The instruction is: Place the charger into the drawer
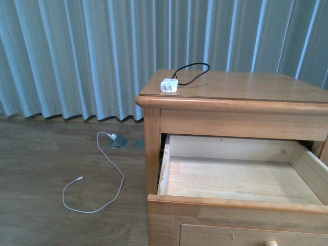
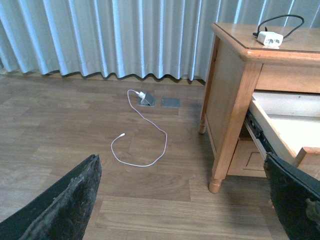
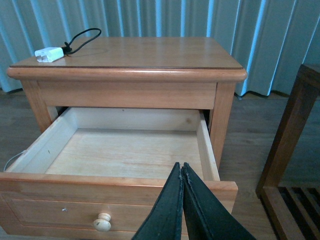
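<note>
The charger [image 1: 169, 85], a small white block with a looped black cable, lies on the nightstand top near its front left corner; it also shows as the charger [image 2: 270, 38] and the charger [image 3: 49, 53]. The drawer [image 1: 236, 205] is pulled out, its pale wood interior bare; the drawer [image 3: 120, 192] shows its round knob [image 3: 103, 221]. My right gripper [image 3: 181, 167] is shut, hovering just in front of the drawer's front edge, holding nothing. My left gripper [image 2: 182, 165] is open, low over the floor to the left of the nightstand. Neither arm shows in the front view.
A long thin white cable [image 1: 95, 174] lies looped on the wood floor, plugged at a floor socket [image 1: 118, 141]. Pale blue curtains [image 1: 77, 51] hang behind. A dark wooden frame [image 3: 295, 150] stands close to the right of the nightstand [image 1: 246, 89].
</note>
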You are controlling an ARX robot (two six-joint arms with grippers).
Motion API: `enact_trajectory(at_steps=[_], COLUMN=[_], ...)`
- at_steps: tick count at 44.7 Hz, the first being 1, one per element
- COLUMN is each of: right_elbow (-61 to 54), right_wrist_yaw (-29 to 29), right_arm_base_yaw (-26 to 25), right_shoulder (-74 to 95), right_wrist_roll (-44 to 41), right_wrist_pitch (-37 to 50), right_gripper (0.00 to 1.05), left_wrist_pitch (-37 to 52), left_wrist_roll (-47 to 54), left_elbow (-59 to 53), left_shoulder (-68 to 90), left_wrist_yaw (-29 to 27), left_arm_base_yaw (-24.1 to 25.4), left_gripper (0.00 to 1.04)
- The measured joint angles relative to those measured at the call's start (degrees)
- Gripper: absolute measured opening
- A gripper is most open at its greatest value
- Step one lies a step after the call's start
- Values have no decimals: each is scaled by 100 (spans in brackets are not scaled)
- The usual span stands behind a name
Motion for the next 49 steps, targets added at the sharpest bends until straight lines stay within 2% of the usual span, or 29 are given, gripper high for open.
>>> enact_trajectory(at_steps=[19, 45, 46, 49], right_elbow=[-28, -28, -28, -28], right_wrist_yaw=[4, 2, 2, 2], right_arm_base_yaw=[2, 2, 2, 2], right_shoulder=[-52, -52, -52, -52], right_wrist_roll=[4, 4, 4, 4], right_wrist_pitch=[-22, -22, -22, -22], right_gripper=[97, 96, 96, 96], left_wrist_pitch=[0, 0, 13, 184], left_wrist_roll=[-2, -2, -24, -304], left_elbow=[0, 0, -2, -2], left_shoulder=[0, 0, 0, 37], left_wrist_yaw=[2, 2, -90, -824], left_arm_base_yaw=[0, 0, -24, -254], left_gripper=[99, 99, 99, 99])
